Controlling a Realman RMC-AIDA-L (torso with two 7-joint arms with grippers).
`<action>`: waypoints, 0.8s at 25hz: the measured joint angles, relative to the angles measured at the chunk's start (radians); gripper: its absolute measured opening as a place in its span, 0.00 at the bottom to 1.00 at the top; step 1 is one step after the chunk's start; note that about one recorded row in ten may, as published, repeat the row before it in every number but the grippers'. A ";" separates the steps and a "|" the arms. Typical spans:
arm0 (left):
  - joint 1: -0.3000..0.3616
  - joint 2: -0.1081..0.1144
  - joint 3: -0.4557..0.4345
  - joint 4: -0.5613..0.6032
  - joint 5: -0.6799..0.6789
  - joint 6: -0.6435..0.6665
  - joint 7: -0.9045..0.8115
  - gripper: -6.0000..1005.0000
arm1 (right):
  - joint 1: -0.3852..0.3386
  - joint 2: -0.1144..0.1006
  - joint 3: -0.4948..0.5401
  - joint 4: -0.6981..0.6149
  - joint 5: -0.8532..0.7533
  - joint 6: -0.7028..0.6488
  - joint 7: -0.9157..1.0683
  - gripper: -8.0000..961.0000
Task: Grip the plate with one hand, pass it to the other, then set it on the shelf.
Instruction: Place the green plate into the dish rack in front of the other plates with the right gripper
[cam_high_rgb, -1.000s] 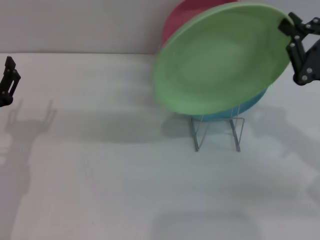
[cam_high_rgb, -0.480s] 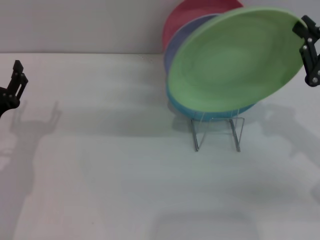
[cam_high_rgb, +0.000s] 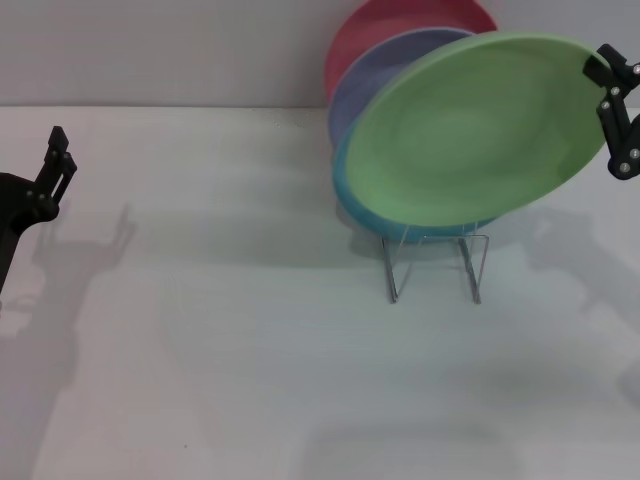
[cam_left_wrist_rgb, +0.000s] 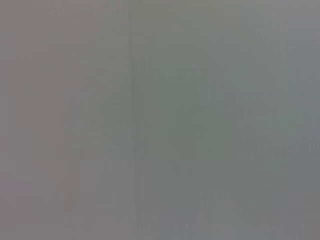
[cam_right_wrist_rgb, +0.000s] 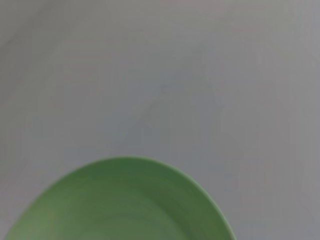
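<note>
The light green plate (cam_high_rgb: 470, 130) is held tilted above the wire shelf (cam_high_rgb: 435, 265), in front of the teal-blue plate (cam_high_rgb: 345, 190). My right gripper (cam_high_rgb: 603, 70) is at the plate's upper right rim and is shut on it. The right wrist view shows only the plate's rim (cam_right_wrist_rgb: 125, 205) against the grey table. My left gripper (cam_high_rgb: 55, 160) is far off at the left edge of the head view, above the table and away from the plate. The left wrist view shows only blank grey.
A lavender plate (cam_high_rgb: 370, 70) and a pink-red plate (cam_high_rgb: 370, 30) stand in the shelf behind the teal-blue one. A wall runs along the back of the white table (cam_high_rgb: 250, 350).
The green plate has moved right in front of the other plates over the shelf, carried by my right gripper. My left gripper has moved a little to the right into view.
</note>
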 joint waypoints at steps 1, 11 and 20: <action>0.000 0.000 0.001 0.001 0.000 0.000 0.000 0.80 | 0.003 0.000 0.008 -0.002 -0.005 -0.001 -0.004 0.03; -0.001 0.000 0.012 0.001 0.000 0.003 0.000 0.80 | 0.008 0.002 0.032 -0.038 -0.038 -0.002 -0.006 0.03; -0.004 0.001 0.020 0.001 0.000 0.006 -0.001 0.80 | 0.032 0.004 0.065 -0.120 -0.059 -0.050 -0.006 0.03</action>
